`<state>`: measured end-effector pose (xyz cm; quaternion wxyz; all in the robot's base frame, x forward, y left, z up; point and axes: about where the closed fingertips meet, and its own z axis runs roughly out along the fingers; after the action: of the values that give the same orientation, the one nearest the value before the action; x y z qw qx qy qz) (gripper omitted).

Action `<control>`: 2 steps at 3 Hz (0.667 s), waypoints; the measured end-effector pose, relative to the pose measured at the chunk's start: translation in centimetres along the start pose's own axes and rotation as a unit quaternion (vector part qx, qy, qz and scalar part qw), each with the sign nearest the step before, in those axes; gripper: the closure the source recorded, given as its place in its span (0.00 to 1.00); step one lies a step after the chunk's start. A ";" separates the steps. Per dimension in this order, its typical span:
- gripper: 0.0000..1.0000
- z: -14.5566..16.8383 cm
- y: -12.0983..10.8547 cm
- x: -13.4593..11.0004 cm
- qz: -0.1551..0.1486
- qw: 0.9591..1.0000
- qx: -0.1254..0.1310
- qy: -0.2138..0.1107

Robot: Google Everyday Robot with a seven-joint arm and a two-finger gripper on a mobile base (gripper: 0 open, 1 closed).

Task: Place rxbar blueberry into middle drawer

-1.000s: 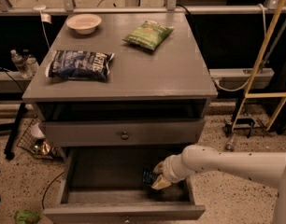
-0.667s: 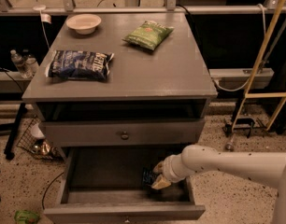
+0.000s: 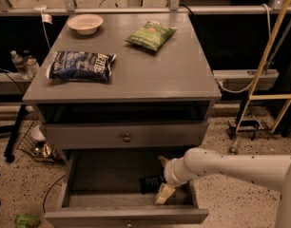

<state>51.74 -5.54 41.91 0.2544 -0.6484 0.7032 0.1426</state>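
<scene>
Snack bar (image 3: pixel 149 183) is lying inside the open drawer (image 3: pixel 102 179); tool (image 3: pixel 163 177), spread wide, is hanging just beside it; seemingly only withdrawal is remaining.

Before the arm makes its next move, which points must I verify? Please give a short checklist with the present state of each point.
1. The middle drawer is pulled open: ok.
2. The rxbar blueberry is inside the middle drawer: ok.
3. The gripper is low inside the drawer, at the bar: ok.
4. The bar is free of the gripper: cannot tell.
5. The upper drawer above the arm is closed: ok.
</scene>
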 end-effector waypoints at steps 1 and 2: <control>0.00 -0.6 -0.3 0.1 0.002 1.000 0.004 0.003; 0.00 -2.6 -1.2 0.6 0.009 1.000 0.018 0.012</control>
<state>52.44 -7.57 43.90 0.2561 -0.6393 0.7143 0.1245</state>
